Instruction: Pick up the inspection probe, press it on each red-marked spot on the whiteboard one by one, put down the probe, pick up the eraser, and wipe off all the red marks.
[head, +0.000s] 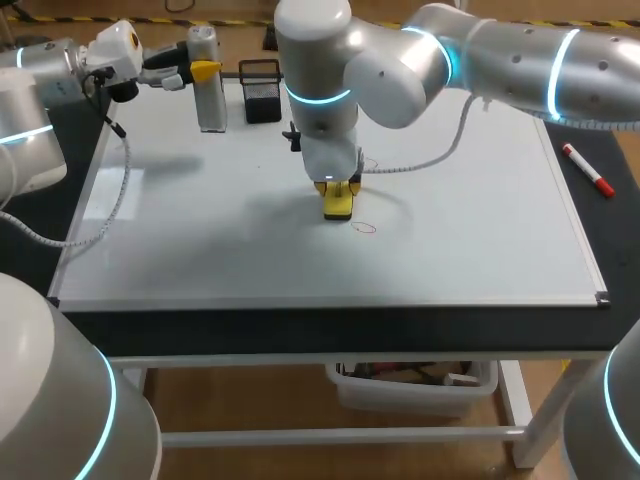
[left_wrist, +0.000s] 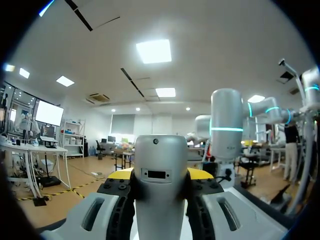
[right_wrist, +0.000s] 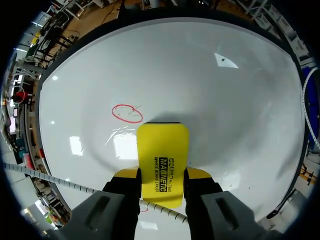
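Observation:
My right gripper (head: 338, 192) is in the middle of the whiteboard (head: 480, 230), pointing down, shut on the yellow eraser (head: 338, 203). In the right wrist view the eraser (right_wrist: 162, 160) sits between the fingers of that gripper (right_wrist: 162, 176), flat against the board. A red oval mark (right_wrist: 127, 113) lies just ahead of it to one side, the same red oval mark (head: 364, 227) as in the head view. A fainter red mark (head: 371, 161) lies behind the gripper. At the far left my left gripper (head: 203, 72) is shut on the upright silver probe (head: 209, 90); its wrist view shows the probe (left_wrist: 159, 195) between the yellow-tipped fingers (left_wrist: 120, 175).
A black mesh holder (head: 261, 90) stands at the board's back edge, right beside the probe. A red marker (head: 587, 170) lies on the dark table right of the board. A white cable (head: 420, 160) trails across the board behind my right arm.

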